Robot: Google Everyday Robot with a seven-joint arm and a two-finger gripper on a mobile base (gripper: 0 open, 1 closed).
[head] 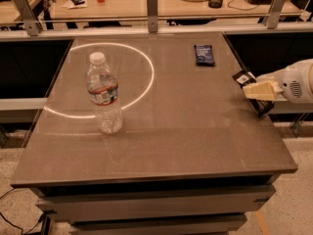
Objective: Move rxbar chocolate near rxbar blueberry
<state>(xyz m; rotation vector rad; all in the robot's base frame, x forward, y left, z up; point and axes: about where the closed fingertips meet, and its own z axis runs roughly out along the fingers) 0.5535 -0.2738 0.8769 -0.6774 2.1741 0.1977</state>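
The rxbar chocolate [244,78], a black wrapped bar with a small white label patch at its far end, is at the table's right edge, held in my gripper [260,90]. The gripper's pale fingers are shut across the bar's middle, so only its two ends show. The bar hangs slightly over the right edge. The rxbar blueberry [204,55], a short dark navy packet, lies flat at the table's back right, well beyond the gripper and to its left.
A clear water bottle [103,95] with a white cap stands upright left of the middle of the grey table [161,146]. A bright ring of light lies on the surface behind it. A railing with posts runs along the back edge.
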